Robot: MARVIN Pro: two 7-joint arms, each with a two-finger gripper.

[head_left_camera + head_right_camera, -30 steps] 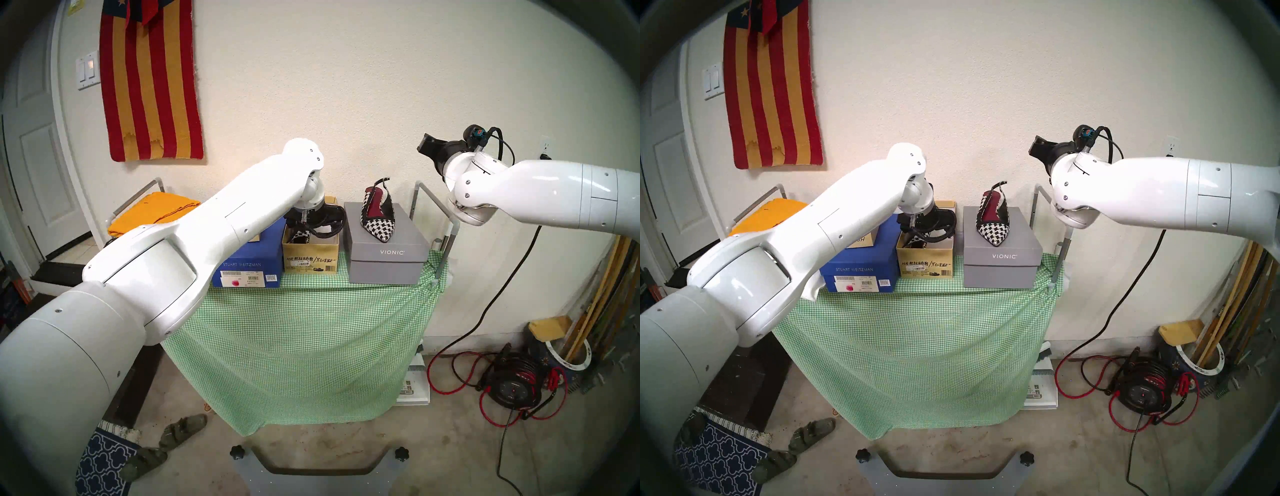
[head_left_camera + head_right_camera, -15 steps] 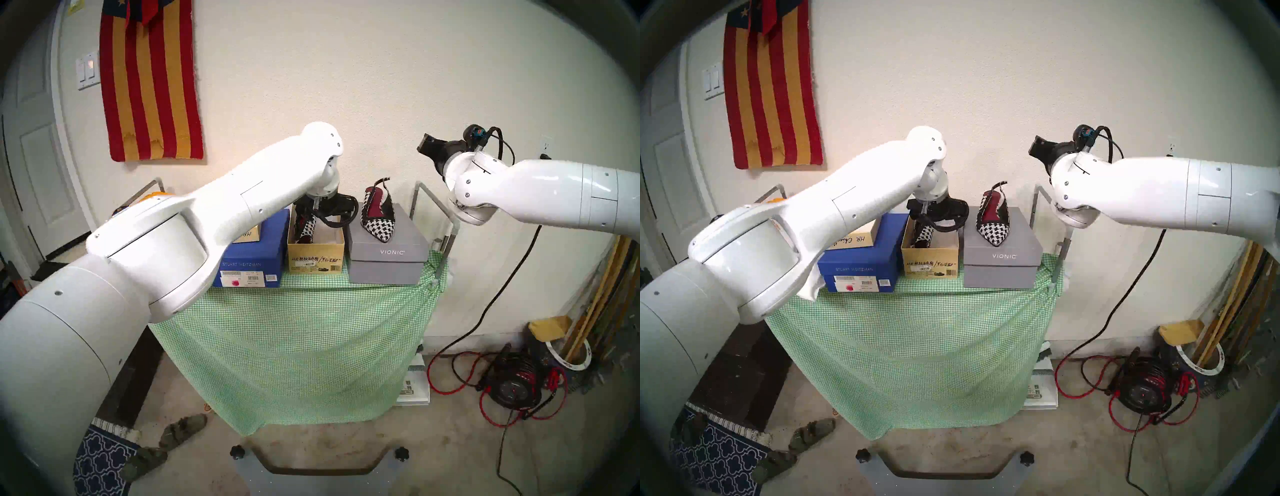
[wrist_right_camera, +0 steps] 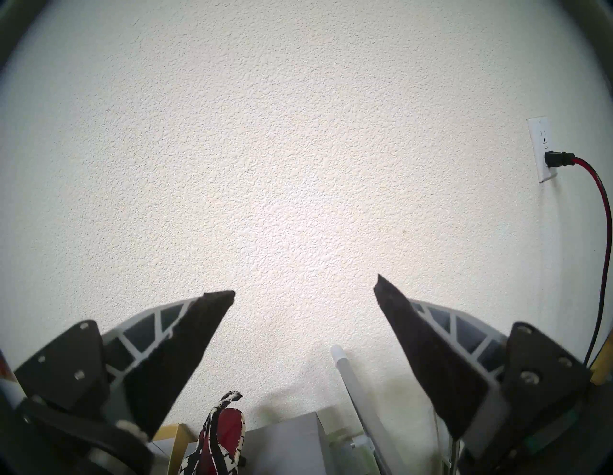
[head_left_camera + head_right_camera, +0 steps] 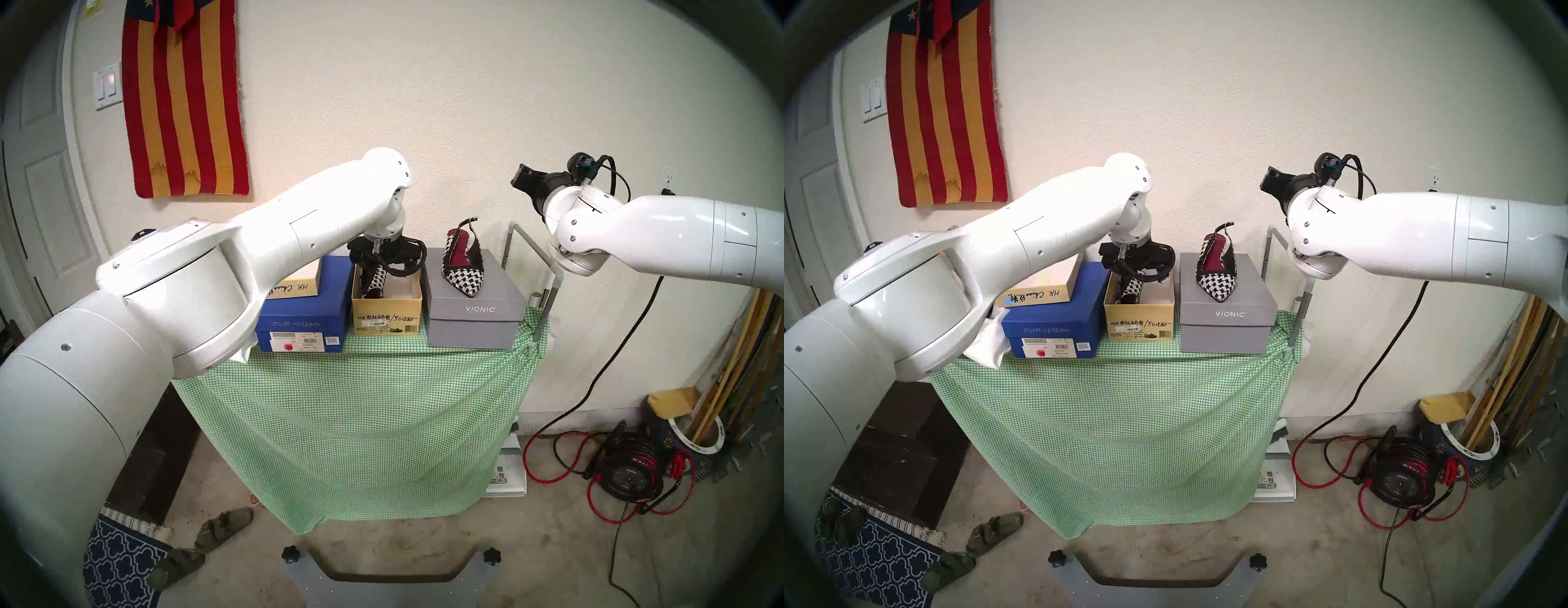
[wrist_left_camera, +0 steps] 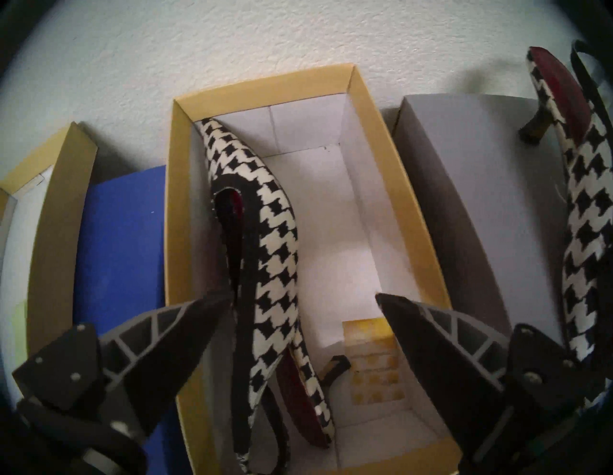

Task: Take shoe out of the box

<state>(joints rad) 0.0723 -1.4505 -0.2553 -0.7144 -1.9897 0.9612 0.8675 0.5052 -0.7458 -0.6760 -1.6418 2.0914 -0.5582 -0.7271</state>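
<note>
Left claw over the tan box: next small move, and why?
Probably lower the left claw and close on the houndstooth shoe. It is open and holds nothing, and the shoe leans on the box's left wall, between its fingers.

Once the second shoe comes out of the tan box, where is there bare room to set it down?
Free: the grey VIONIC box lid right of the shoe already there. Inside the tan box, only the right half is bare; the shoe in it lies along the left wall. The blue box carries a tray-like lid.
</note>
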